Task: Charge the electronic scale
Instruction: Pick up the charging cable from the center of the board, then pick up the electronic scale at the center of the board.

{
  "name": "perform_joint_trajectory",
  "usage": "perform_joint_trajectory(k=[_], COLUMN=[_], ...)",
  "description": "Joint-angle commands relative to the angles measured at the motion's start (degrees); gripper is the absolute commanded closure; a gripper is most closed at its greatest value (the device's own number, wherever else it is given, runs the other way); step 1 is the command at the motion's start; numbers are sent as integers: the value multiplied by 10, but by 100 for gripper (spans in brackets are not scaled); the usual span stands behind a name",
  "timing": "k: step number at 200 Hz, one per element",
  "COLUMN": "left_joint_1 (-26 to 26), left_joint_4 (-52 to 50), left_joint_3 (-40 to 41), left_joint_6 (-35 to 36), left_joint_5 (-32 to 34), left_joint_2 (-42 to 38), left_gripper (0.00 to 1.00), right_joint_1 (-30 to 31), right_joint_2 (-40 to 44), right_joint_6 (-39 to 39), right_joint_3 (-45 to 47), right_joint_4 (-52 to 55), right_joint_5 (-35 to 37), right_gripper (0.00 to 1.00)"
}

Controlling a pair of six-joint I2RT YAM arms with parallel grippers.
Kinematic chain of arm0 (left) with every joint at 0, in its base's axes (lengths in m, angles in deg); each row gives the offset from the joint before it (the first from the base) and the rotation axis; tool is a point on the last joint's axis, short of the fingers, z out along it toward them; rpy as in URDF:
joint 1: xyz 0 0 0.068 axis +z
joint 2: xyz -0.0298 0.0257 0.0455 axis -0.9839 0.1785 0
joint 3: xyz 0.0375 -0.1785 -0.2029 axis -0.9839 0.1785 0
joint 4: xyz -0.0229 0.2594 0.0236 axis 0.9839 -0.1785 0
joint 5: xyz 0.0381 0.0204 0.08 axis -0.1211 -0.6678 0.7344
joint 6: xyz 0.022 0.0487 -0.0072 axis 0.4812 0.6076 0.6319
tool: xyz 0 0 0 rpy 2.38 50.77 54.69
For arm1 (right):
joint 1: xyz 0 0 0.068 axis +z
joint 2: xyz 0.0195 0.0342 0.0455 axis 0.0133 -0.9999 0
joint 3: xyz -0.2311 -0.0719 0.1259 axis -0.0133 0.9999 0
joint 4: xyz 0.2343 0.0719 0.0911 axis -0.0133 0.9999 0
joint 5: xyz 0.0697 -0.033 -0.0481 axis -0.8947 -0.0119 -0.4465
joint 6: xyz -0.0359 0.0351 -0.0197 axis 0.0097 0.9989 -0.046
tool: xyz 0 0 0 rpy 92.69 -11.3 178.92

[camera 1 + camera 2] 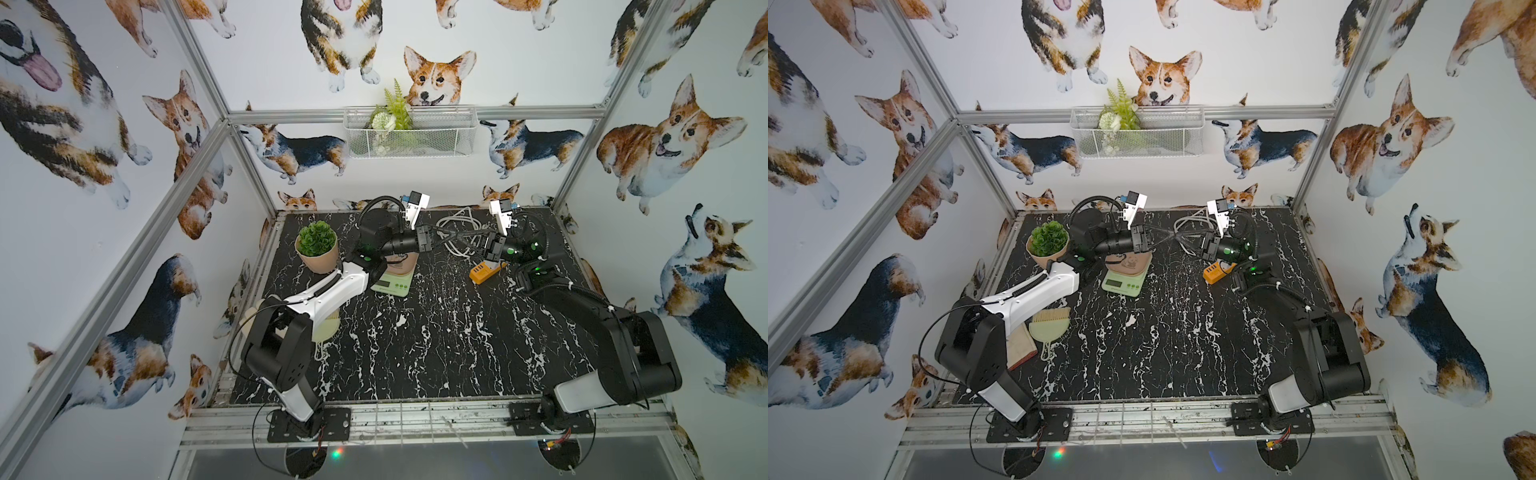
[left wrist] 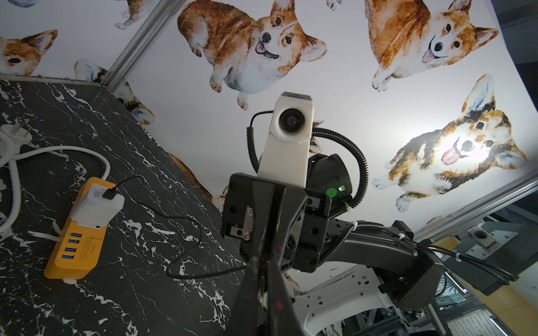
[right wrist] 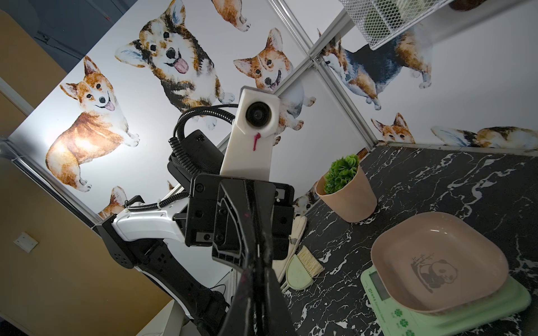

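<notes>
Aloft, the left hand (image 1: 449,240) and right hand (image 1: 466,241) meet tip to tip, both pinched shut, where a black cable (image 2: 180,221) ends. Below the left hand's wrist sits the electronic scale (image 1: 390,284); under the right's, an orange power strip (image 1: 486,272). White cord (image 1: 457,220) coils beyond them; open worktop (image 1: 415,353) lies toward the arm bases.

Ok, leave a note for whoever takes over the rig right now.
Both shut: left claw and right claw, tip to tip in mid-air. The electronic scale sits by the left arm, orange power strip by the right. Done: black cable plugged into the white adapter on the strip; its free end rises to the tips, which claw grips it is unclear. To do: plug it into the scale.
</notes>
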Motion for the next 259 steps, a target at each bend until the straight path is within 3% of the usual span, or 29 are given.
perform_joint_trajectory(k=[1, 32, 44, 82, 96, 117, 150, 182, 237, 259], left_joint_1=[-3, -3, -3, 14, 27, 51, 116, 129, 163, 170], left_joint_4=[24, 23, 21, -1, -80, -239, -423, -608, -708, -730], left_joint_3=[-5, -3, -1, 10, 6, -14, -35, -95, -156, -186], left_joint_6=[-11, -11, -8, 9, 55, 166, 278, 418, 476, 487], left_joint_5=[-11, -13, -14, -18, -7, 28, 117, 315, 412, 420], left_joint_2=[-3, -4, -4, -21, -40, -69, -67, -12, 98, 140], left_gripper=[98, 97, 92, 40, 27, 19, 18, 18, 21, 23], right_joint_1=[2, 2, 2, -13, -23, -31, -33, -33, -29, -22], right_joint_2=[-3, -5, -4, 7, 15, 25, 50, 56, 42, 27], right_joint_6=[19, 26, 27, 25, 21, 3, -83, -141, -159, -153], right_joint_3=[-3, -3, -3, 6, 15, 24, 41, 51, 80, 83], right_joint_4=[-38, -44, -43, -30, -16, 20, 163, 276, 336, 330], right_joint_5=[-2, -1, -2, -17, -22, -39, -36, -26, -19, -30], right_gripper=[98, 100, 100, 100, 100, 100, 100, 100, 100, 100])
